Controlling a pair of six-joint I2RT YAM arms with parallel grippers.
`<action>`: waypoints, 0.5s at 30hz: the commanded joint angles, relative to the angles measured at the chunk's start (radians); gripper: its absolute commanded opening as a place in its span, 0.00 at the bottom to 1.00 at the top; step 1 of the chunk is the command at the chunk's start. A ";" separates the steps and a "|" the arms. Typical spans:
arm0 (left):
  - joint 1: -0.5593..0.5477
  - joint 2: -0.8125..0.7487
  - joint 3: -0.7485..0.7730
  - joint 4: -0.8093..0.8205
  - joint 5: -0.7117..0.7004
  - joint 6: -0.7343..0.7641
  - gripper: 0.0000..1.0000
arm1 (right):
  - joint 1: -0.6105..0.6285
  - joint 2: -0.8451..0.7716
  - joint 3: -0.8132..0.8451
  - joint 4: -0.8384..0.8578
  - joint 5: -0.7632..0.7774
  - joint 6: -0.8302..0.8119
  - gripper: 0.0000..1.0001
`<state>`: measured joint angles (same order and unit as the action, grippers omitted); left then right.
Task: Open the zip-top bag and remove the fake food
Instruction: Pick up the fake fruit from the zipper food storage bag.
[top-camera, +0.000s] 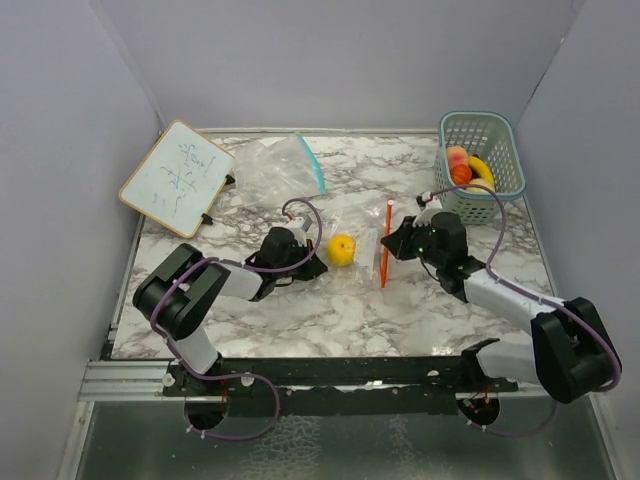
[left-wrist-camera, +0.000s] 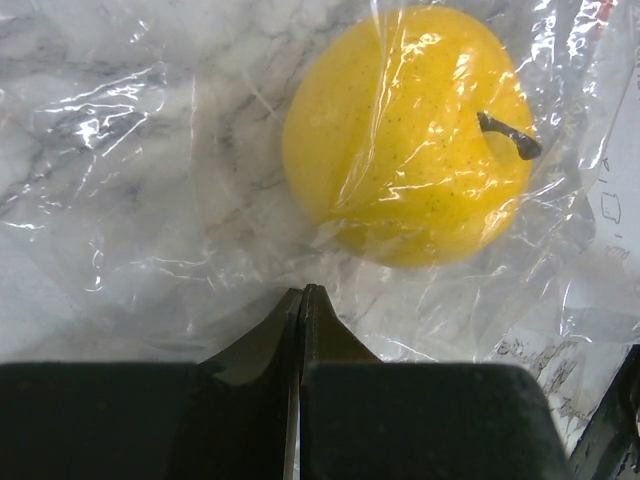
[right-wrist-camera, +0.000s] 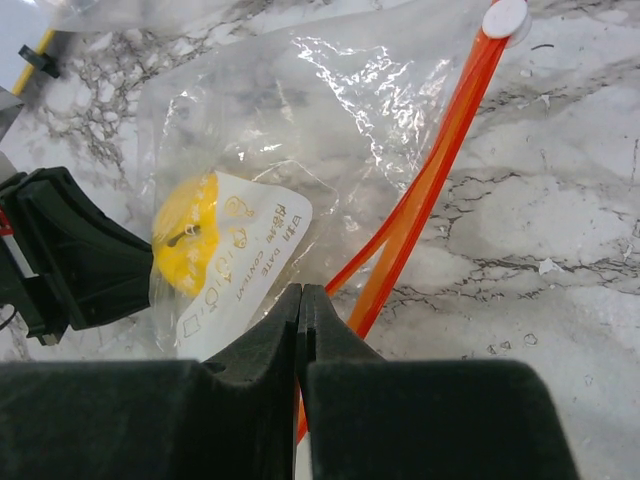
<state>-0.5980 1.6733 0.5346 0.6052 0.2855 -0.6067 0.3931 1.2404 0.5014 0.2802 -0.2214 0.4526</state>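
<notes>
A clear zip-top bag (top-camera: 360, 225) with an orange zip strip (top-camera: 386, 245) lies mid-table, a yellow lemon-like fruit (top-camera: 342, 249) inside it. My left gripper (top-camera: 316, 265) is shut, pinching the bag's film at its left end, just short of the fruit (left-wrist-camera: 410, 140); its tips (left-wrist-camera: 303, 290) sit on the plastic (left-wrist-camera: 150, 150). My right gripper (top-camera: 392, 247) is shut at the zip side; in the right wrist view (right-wrist-camera: 301, 288) the orange strip (right-wrist-camera: 440, 170) runs in between its fingers. The strip's two halves stand apart there. The fruit (right-wrist-camera: 185, 245) shows behind the bag's white label.
A teal basket (top-camera: 500, 135) at the back right holds a peach (top-camera: 457, 155), a red-orange tomato (top-camera: 461, 174) and a banana (top-camera: 482, 170). A second clear bag (top-camera: 275, 165) with a teal zip lies at the back. A small whiteboard (top-camera: 177, 178) leans at the left.
</notes>
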 joint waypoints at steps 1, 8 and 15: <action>-0.005 0.016 0.003 -0.001 0.024 0.015 0.00 | 0.003 0.048 0.012 0.005 -0.020 0.002 0.02; -0.005 0.006 0.002 -0.021 0.015 0.028 0.00 | 0.002 0.005 -0.006 -0.026 0.014 -0.010 0.03; -0.005 0.004 -0.010 -0.011 0.016 0.023 0.00 | 0.003 -0.053 -0.032 -0.057 0.021 -0.012 0.03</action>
<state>-0.5980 1.6733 0.5346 0.6048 0.2882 -0.5999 0.3931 1.2343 0.4923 0.2432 -0.2199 0.4507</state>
